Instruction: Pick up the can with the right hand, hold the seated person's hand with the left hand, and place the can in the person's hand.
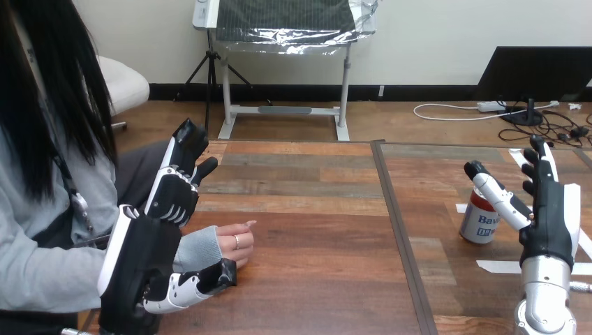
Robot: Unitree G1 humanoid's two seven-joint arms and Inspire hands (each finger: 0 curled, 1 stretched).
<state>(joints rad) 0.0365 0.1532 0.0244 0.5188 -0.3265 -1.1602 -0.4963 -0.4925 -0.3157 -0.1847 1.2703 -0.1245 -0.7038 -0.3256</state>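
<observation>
Head view, upright can, right hand released beside it, left hand released beside person's hand

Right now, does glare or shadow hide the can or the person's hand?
Head view: no glare on the can, but the thumb of the right hand crosses its top; the person's hand lies evenly lit, beside the left hand.

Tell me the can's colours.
The can is white with blue print and a red upper band; head view shows it best.

Top of can behind right hand
</observation>
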